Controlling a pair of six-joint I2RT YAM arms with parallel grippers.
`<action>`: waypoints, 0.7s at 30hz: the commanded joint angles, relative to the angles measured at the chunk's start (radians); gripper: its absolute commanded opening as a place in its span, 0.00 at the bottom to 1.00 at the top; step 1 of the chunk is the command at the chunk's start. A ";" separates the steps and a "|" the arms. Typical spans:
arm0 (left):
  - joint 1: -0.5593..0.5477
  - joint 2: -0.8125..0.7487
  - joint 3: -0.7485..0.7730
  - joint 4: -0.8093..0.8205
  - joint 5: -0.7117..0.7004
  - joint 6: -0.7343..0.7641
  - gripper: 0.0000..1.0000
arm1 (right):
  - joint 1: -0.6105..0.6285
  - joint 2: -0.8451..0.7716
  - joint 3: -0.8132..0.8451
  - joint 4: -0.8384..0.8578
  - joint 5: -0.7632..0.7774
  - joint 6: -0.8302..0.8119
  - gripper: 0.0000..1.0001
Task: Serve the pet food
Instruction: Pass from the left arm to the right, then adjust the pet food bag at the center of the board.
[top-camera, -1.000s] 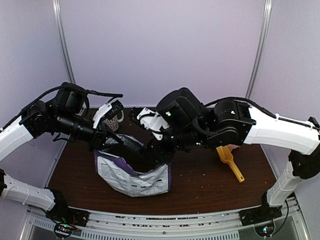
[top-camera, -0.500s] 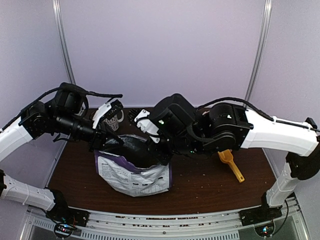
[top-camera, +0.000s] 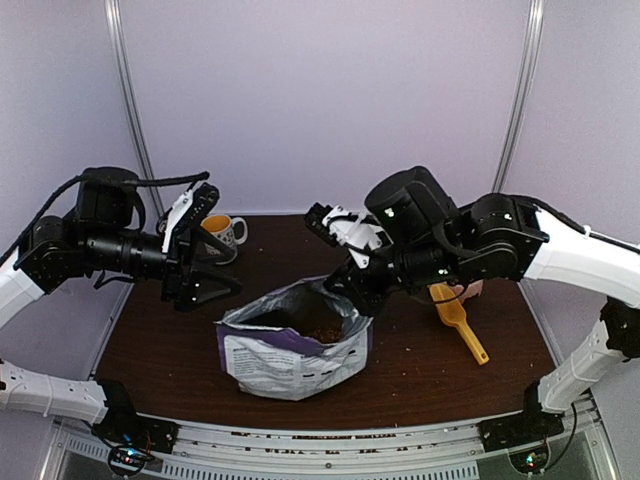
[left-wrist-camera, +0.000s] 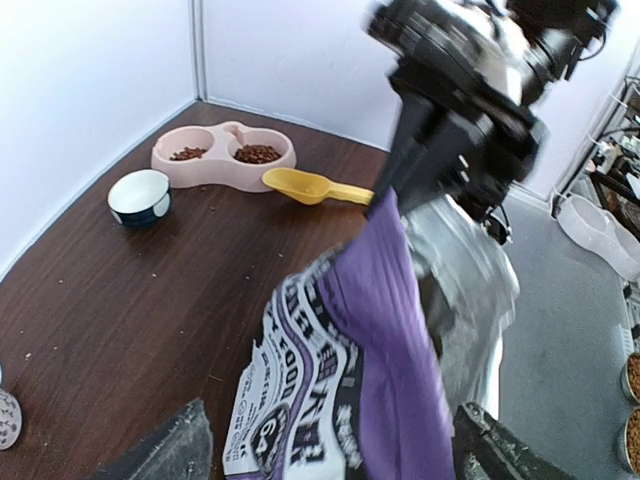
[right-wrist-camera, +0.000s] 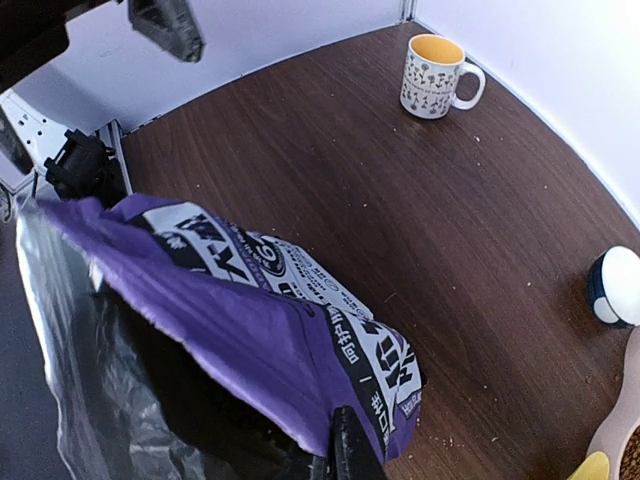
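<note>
Left arm: left tool (left-wrist-camera: 330, 440) spread wide with nothing gripped, held in the air over the left part of the dark brown wooden tabletop (top-camera: 430, 375), left of the bag and apart from it.
Right arm: right tool (top-camera: 352, 287) pinched fully closed on the right-hand rim of the purple and silver foil bag (top-camera: 290, 358), reaching in from the right.
Bag: standing mid-tabletop toward the near edge, mouth gaping upward, silver lining showing inside, white panel with black print on the outer face, rim highest on the gripped side.
Pet food: small brown kibble pellets (top-camera: 322, 335) seen as a patch down inside the open bag; more of the same in both wells of the pink plastic double bowl (left-wrist-camera: 215, 172), as seen from the left wrist camera.
Double bowl: at the far right of the tabletop by the back wall, largely hidden behind the right arm in the overhead view.
Scoop: yellow plastic scoop (top-camera: 460, 325) lying flat on the tabletop right of the bag, cup end just beside the pink bowl, handle pointing toward the near edge, touched by neither tool.
Mug: patterned white ceramic mug with a yellow inside (right-wrist-camera: 438, 75) upright at the back left of the tabletop, well apart from the bag.
Small bowl: small round bowl, white inside and dark outside (left-wrist-camera: 140, 196), upright near the double bowl, not touching it.
</note>
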 joint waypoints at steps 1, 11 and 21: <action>-0.004 -0.016 -0.048 0.062 0.076 0.051 0.86 | -0.099 -0.081 -0.070 0.046 -0.149 0.063 0.00; -0.143 -0.005 -0.062 0.117 -0.075 0.098 0.86 | -0.157 -0.099 -0.108 0.053 -0.141 0.108 0.00; -0.285 0.029 -0.030 0.123 -0.171 0.062 0.89 | -0.186 -0.066 -0.098 0.067 -0.126 0.145 0.00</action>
